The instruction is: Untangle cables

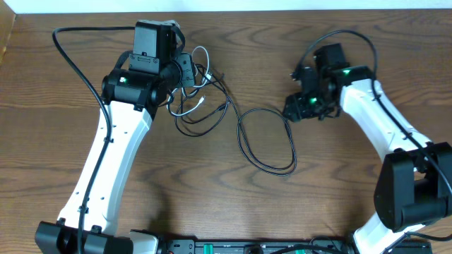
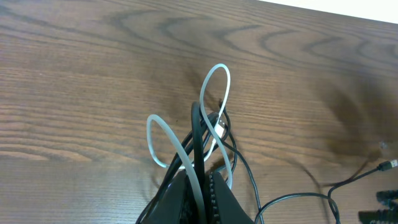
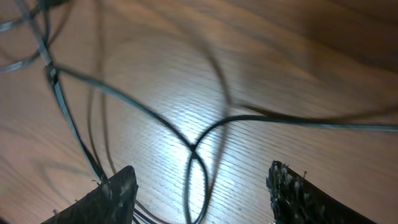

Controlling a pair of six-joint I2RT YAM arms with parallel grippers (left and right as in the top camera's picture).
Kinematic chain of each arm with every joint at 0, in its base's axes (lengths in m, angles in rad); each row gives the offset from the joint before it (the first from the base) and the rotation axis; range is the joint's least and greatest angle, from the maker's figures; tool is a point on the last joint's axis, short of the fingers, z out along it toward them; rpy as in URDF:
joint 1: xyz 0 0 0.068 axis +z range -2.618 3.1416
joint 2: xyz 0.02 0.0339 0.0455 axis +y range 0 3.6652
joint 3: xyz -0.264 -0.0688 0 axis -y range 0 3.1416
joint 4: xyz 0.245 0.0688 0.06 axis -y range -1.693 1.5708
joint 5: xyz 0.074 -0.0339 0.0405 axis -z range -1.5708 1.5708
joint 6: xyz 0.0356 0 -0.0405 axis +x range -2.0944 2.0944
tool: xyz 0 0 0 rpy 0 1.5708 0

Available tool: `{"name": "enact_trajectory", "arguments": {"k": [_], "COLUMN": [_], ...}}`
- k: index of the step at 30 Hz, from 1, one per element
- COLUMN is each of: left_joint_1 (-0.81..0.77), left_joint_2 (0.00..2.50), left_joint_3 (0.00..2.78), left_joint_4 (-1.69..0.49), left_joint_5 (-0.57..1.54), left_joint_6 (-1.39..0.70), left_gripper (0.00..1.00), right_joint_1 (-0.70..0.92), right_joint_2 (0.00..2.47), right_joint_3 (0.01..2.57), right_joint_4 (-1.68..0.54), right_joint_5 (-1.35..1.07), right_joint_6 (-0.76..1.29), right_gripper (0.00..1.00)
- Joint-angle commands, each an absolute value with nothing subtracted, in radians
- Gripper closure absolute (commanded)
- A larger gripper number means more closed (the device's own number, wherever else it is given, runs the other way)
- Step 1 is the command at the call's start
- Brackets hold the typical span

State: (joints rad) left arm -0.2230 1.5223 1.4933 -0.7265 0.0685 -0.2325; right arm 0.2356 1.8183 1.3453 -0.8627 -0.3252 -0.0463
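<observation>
A thin black cable (image 1: 267, 144) and a thin white cable (image 1: 200, 55) lie tangled on the wooden table. The knot sits at upper centre-left; the black cable runs right in a long loop. My left gripper (image 1: 189, 73) is shut on both cords at the tangle. In the left wrist view the white cable (image 2: 214, 84) and black cable (image 2: 198, 134) rise in loops from the closed fingers (image 2: 202, 186). My right gripper (image 1: 293, 111) is open above the black cable's right end. In the right wrist view the black cable (image 3: 198, 149) crosses between the spread fingers (image 3: 202, 186), untouched.
Thicker black wires run along both arms (image 1: 74, 60). The wooden table (image 1: 212, 204) extends toward the front. A black plug end (image 2: 387, 164) lies at the right edge of the left wrist view. The table's far edge (image 1: 247, 10) is close behind the tangle.
</observation>
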Motion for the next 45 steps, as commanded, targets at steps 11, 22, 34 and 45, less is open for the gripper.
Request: {"name": "enact_trajectory", "arguments": {"k": [11, 22, 34, 45], "left_joint_1": [-0.219, -0.219, -0.219, -0.219], "left_joint_2": [1.515, 1.515, 1.515, 1.515], "left_joint_3": [1.519, 1.519, 1.519, 1.519], "left_joint_4": [-0.740, -0.751, -0.826, -0.830], "left_joint_5": [0.040, 0.034, -0.096, -0.094], "left_joint_6": [-0.234, -0.235, -0.268, -0.268], "left_gripper": [0.93, 0.93, 0.93, 0.93], "right_joint_1": [0.324, 0.299, 0.229, 0.145], "right_joint_2": [1.950, 1.887, 1.553, 1.455], "right_joint_3": [1.326, 1.404, 1.590, 1.589], "right_joint_4": [-0.679, -0.531, -0.530, -0.714], "right_joint_5": [-0.320, 0.261, 0.570, 0.410], "right_joint_6": [-0.200, 0.019, 0.048, 0.187], "right_gripper": [0.44, 0.99, 0.99, 0.99]}}
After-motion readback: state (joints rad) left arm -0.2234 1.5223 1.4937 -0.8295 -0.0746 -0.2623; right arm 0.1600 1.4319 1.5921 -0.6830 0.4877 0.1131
